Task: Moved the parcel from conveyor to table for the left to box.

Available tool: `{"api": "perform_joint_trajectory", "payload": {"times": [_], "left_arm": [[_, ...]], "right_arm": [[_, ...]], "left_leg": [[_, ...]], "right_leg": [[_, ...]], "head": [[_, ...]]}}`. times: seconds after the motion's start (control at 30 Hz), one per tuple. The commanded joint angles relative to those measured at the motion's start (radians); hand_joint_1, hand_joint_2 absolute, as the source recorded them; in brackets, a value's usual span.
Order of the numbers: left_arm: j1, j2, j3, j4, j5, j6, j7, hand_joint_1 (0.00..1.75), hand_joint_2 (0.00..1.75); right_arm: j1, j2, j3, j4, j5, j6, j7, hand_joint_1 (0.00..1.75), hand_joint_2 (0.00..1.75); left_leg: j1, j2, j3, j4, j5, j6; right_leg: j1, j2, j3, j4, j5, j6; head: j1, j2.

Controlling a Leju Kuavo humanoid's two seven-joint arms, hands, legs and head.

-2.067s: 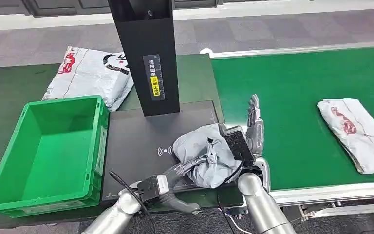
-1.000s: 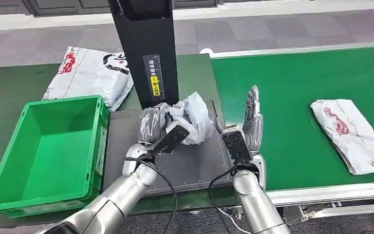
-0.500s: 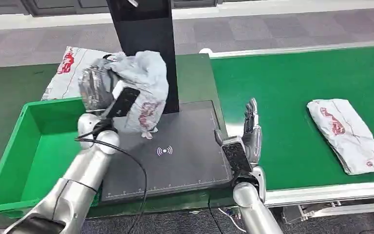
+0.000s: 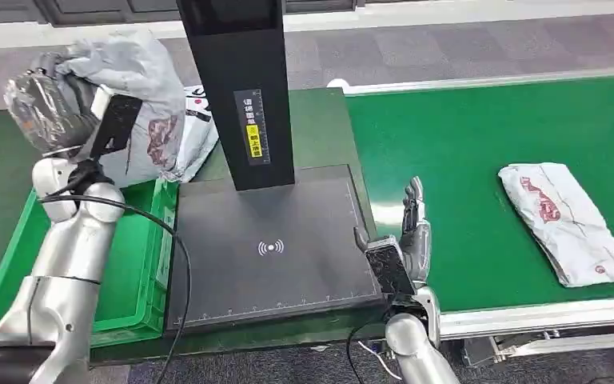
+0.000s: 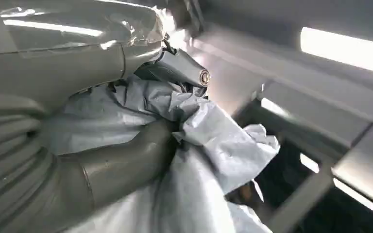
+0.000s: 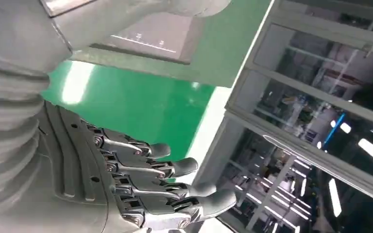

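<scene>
My left hand (image 4: 48,108) grips a crumpled grey parcel (image 4: 140,96) and holds it high above the far end of the green box (image 4: 140,268). In the left wrist view the thumb (image 5: 126,165) and fingers clamp the grey plastic parcel (image 5: 213,145). My right hand (image 4: 413,232) stands upright with its fingers straight and apart, holding nothing, at the seam between the black scanner pad (image 4: 272,248) and the green conveyor (image 4: 480,160). In the right wrist view the right hand (image 6: 141,184) is open.
A white parcel (image 4: 568,220) lies on the conveyor at the right. Another parcel (image 4: 196,136) lies on the dark table behind the box, partly hidden. A black scanner post (image 4: 244,88) rises from the back of the pad.
My left hand has lifted the grey parcel off the scanner pad and swung it left and up, over the green box. My right hand has drawn back slightly. The conveyor parcel has drifted left.
</scene>
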State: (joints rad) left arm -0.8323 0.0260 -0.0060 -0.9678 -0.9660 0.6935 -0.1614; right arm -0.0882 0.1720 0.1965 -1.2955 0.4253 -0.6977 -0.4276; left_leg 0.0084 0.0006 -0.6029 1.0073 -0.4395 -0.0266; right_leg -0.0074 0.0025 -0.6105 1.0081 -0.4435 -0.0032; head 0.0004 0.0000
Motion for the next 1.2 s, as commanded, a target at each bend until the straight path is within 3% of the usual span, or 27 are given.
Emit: {"api": "perform_joint_trajectory", "payload": {"times": [0.03,0.13,0.17,0.2,0.27,0.3,1.13,1.2], "left_arm": [[-0.155,0.160,0.241,0.159,-0.171,0.003,0.084,1.75,1.75],[-0.211,0.213,0.159,0.339,-0.250,-0.186,0.204,1.75,1.75],[-0.206,0.211,0.157,0.344,-0.251,-0.177,0.207,1.75,1.75],[-0.203,0.237,0.071,0.416,-0.409,-0.264,0.351,1.75,1.75],[-0.183,0.225,0.082,0.447,-0.390,-0.265,0.345,1.75,1.75],[-0.175,0.240,0.039,0.472,-0.467,-0.280,0.411,1.75,1.75],[-0.174,0.243,0.042,0.472,-0.464,-0.276,0.406,1.75,1.75],[-0.132,0.216,0.095,0.433,-0.343,-0.343,0.262,1.75,1.75]], "right_arm": [[0.066,-0.022,-0.067,-0.046,0.016,0.016,0.022,0.00,1.75],[0.078,-0.044,-0.081,-0.075,0.012,0.011,0.032,0.00,1.75],[0.078,-0.046,-0.084,-0.078,0.011,0.012,0.034,0.00,1.75],[0.081,-0.046,-0.091,-0.085,0.007,0.017,0.040,0.00,1.75],[0.087,-0.045,-0.096,-0.094,0.008,0.019,0.042,0.00,1.75],[0.089,-0.043,-0.097,-0.095,0.014,0.029,0.049,0.00,1.75],[0.088,-0.041,-0.097,-0.093,0.015,0.029,0.050,0.00,1.75],[0.094,-0.045,-0.108,-0.099,0.013,0.030,0.049,0.00,1.75]], "left_leg": [[0.001,0.003,0.005,-0.002,-0.002,0.000],[0.001,0.005,0.006,-0.002,-0.002,0.000],[0.001,0.003,0.007,-0.003,-0.002,0.000],[0.002,0.000,0.002,-0.001,-0.001,0.000],[0.002,0.000,0.005,-0.003,0.000,0.000],[0.001,0.000,0.006,-0.004,0.001,0.000],[0.001,0.001,0.001,-0.001,0.000,-0.001],[0.002,0.001,0.002,-0.001,-0.001,-0.001]], "right_leg": [[0.001,0.003,0.004,-0.001,-0.001,-0.001],[0.001,0.005,0.003,-0.001,-0.001,-0.001],[0.001,0.004,0.004,-0.002,-0.001,-0.001],[0.000,0.001,0.001,0.000,-0.002,-0.001],[0.001,0.000,0.004,-0.002,-0.002,-0.001],[0.001,0.000,0.005,-0.003,-0.001,-0.001],[0.002,0.000,0.000,0.000,-0.001,-0.003],[0.002,0.000,0.002,-0.001,-0.001,-0.003]], "head": [[0.000,0.000],[0.000,0.000],[0.000,0.000],[0.000,0.000],[0.000,0.000],[0.000,0.000],[0.000,0.000],[0.000,0.000]]}}
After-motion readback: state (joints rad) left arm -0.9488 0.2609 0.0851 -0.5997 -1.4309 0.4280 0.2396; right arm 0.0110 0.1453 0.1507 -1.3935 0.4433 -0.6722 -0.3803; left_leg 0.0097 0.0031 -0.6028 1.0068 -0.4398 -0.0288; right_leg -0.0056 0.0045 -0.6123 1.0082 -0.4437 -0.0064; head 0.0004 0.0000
